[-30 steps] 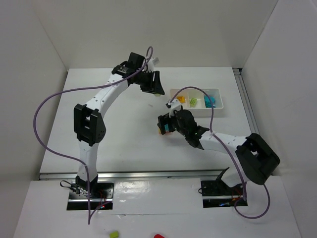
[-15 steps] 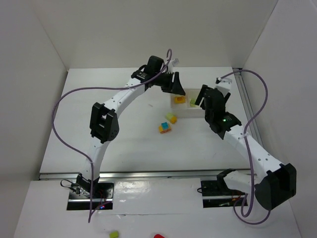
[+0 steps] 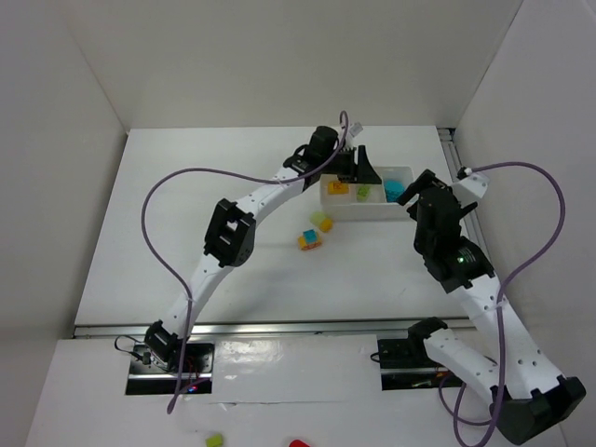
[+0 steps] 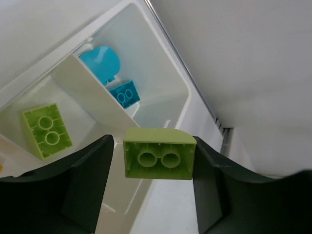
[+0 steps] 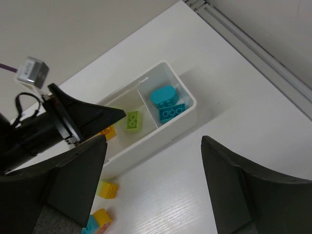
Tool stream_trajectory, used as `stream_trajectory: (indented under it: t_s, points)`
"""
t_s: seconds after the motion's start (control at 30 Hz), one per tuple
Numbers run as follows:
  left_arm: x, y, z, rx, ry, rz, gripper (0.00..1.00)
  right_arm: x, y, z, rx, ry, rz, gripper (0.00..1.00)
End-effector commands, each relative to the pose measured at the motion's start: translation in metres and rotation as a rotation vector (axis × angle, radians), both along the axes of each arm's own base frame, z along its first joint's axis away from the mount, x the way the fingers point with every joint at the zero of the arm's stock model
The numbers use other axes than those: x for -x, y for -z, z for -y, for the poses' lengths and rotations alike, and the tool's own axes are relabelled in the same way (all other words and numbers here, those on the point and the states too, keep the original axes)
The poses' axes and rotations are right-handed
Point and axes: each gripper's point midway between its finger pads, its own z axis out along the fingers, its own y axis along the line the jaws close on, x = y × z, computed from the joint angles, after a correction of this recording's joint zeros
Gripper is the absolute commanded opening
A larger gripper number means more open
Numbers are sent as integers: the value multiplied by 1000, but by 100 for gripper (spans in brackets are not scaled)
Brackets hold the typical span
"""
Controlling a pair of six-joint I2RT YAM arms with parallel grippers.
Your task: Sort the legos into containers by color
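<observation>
Left claw (image 4: 155,163): opening, letting go of lime brick (image 4: 159,152), above tray (image 4: 92,95) near the divider between the green and cyan compartments.
Right claw (image 5: 153,163): jaws wide, empty, hovering near the tray's cyan end.
Step in hand: depositing green, by my judgement.
Next move: finish the release, then draw back from the tray.
Outstanding: loose bricks (image 3: 311,240) on table (image 3: 186,233).

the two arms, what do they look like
Left arm and right arm: white links, blocky black joint housings, black wedge-shaped fingers. A thin purple cable loops off each, and the right arm shows a small green light.
</observation>
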Motion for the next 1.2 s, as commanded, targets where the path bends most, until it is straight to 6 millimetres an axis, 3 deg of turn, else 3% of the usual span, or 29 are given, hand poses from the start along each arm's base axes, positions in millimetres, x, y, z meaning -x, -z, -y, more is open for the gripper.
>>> stream_trajectory:
  t_s: [0.0,0.1,0.2,0.23,0.27,0.3,0.33,0.37,0.4,0.43,0.5,0.53,0.63,0.7,0.73,0.77,0.8,0.83,0.87,0.9,0.93,1.0,1.03,1.1,1.17]
  points:
    - [-25,-30,5,108,-65,62,77,10,6,5,-14,14,-22,85]
    - [-23,-35,11,126,-55,85,100,12,4,4,-13,3,-15,86]
    - [-16,-50,8,117,-27,123,100,11,7,3,6,-11,-33,88]
    - [-10,-79,2,130,-23,165,100,9,5,-2,0,-42,-27,88]
    - [-4,-93,-2,122,-5,212,100,5,11,-6,12,-56,-53,89]
    - [3,-86,-8,82,2,194,100,1,14,-10,5,-74,-52,89]
    - [7,-95,-14,62,-8,211,100,-2,20,-14,13,-95,-69,91]
    - [15,-135,-28,58,-30,291,100,-7,27,-24,22,-149,-96,91]
    - [16,-120,-43,4,-55,260,100,-11,30,-29,24,-175,-107,91]
    - [24,-117,-54,-41,-70,239,100,-13,36,-34,21,-198,-129,91]
    - [25,-121,-98,-126,-168,244,100,-21,52,-44,28,-236,-182,91]
    - [29,-113,-116,-180,-204,213,100,-23,59,-48,25,-254,-204,91]
    - [35,-95,-185,-322,-343,173,100,-34,73,-94,37,-477,-267,93]
    - [35,-85,-228,-380,-437,139,100,-35,97,-127,69,-621,-345,91]
    - [50,-79,-246,-400,-449,124,100,-36,99,-142,86,-662,-349,91]
    - [53,-74,-261,-416,-479,113,100,-26,109,-167,115,-741,-377,91]
    - [51,-71,-283,-421,-534,88,100,-27,111,-176,143,-739,-384,91]
    - [62,-53,-296,-435,-550,23,100,-27,128,-186,177,-760,-431,91]
    - [68,-64,-306,-411,-568,26,100,-30,126,-197,187,-772,-430,91]
    - [68,-63,-323,-399,-607,-1,100,-28,142,-210,215,-804,-475,91]
    - [77,-49,-332,-420,-614,-35,100,-29,146,-217,217,-821,-487,91]
    - [83,-53,-346,-421,-653,-27,100,-31,150,-230,226,-841,-499,96]
    - [86,-47,-352,-428,-662,-40,100,-32,164,-231,235,-840,-529,96]
    - [88,-45,-359,-445,-671,-38,100,-36,164,-244,245,-853,-520,96]
    - [89,-43,-363,-463,-668,-34,100,-40,177,-247,271,-838,-548,94]
